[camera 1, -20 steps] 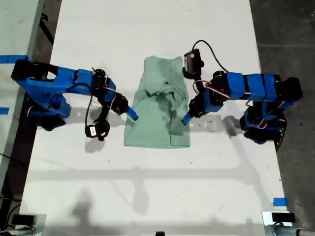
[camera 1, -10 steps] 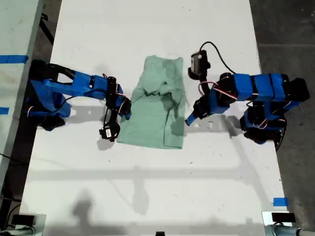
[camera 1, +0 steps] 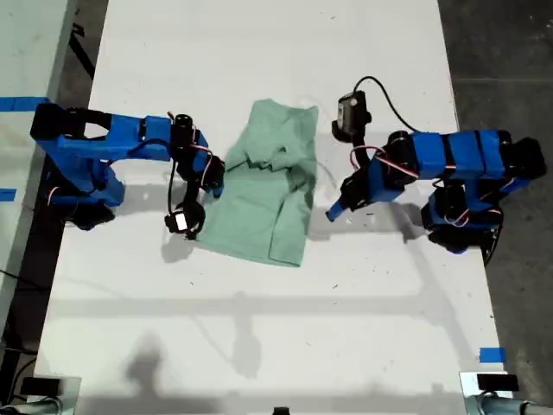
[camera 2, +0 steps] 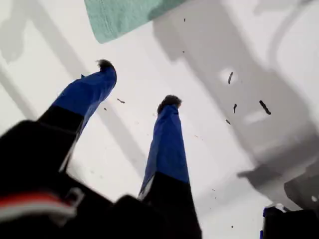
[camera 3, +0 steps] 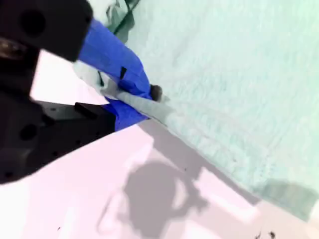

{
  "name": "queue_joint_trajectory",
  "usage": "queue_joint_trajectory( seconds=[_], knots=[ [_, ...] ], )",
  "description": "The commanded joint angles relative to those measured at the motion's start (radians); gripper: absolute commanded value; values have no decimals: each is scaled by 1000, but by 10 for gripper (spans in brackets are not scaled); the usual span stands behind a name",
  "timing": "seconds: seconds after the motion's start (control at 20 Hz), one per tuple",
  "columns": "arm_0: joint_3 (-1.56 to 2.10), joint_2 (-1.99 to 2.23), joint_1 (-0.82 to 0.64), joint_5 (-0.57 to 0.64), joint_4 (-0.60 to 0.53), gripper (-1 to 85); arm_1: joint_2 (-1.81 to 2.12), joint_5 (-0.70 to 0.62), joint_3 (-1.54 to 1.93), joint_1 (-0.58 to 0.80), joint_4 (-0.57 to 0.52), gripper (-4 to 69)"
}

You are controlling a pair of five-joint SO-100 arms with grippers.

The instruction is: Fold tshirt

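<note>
The pale green tshirt (camera 1: 263, 203) lies rumpled and skewed on the white table (camera 1: 259, 328), partly folded over itself. My second gripper (camera 1: 212, 180) is at the shirt's edge toward the exterior view's left. In the second wrist view my second gripper (camera 3: 152, 94) is shut on a pinched fold of the tshirt (camera 3: 224, 74). My first gripper (camera 1: 332, 212) hovers over bare table just off the shirt's side toward the exterior view's right. In the first wrist view my first gripper (camera 2: 137, 82) is open, and only a corner of the tshirt (camera 2: 122, 15) shows beyond it.
Both blue arm bases stand at the table's sides in the exterior view. Dark floor (camera 1: 501, 52) runs along the exterior view's right. Blue tape (camera 1: 491, 354) marks the table's near right corner in that view. A black cable (camera 1: 380, 91) loops above the first arm.
My second gripper has dragged the shirt's edge toward the exterior view's left, skewing the cloth. The shirt has come away from my first gripper, which has hardly moved.
</note>
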Motion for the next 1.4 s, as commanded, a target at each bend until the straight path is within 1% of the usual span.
queue_joint_trajectory(
  seconds=[0.0,0.05,0.25,0.35,0.4,0.5,0.55,0.6,0.8,0.85,0.9,0.95,1.0,1.1,1.2,1.35],
  knots=[
    [-212,-35,49,-11,25,1,55,3,-5,-2,-26,213],
    [-307,-114,61,-11,44,1,55,6,-3,-3,-29,212],
    [-822,-552,63,0,210,1,54,17,3,-15,-57,209],
    [-867,-641,35,5,199,1,54,26,8,-26,-60,208],
    [-867,-667,17,12,202,15,54,29,11,-29,-64,208],
    [-867,-686,-6,21,218,245,54,31,17,-34,-74,207],
    [-867,-687,-12,34,224,294,54,32,21,-34,-78,206],
    [-867,-684,-18,38,241,324,54,32,23,-34,-80,206],
    [-856,-543,-32,38,391,428,60,35,25,-34,-74,205],
    [-808,-460,-32,64,391,475,63,35,25,-34,-71,205],
    [-778,-379,-29,107,391,466,64,35,21,-34,-66,204],
    [-750,-299,-25,129,391,430,67,37,15,-34,-60,204],
    [-709,-213,-20,121,391,422,67,37,3,-34,-49,204],
    [-618,-58,-14,118,391,455,67,37,-29,-34,-21,204],
    [-486,89,-5,98,391,443,64,43,-80,-37,12,204],
    [-264,244,43,29,391,441,21,74,-164,-52,43,191]
  ],
)
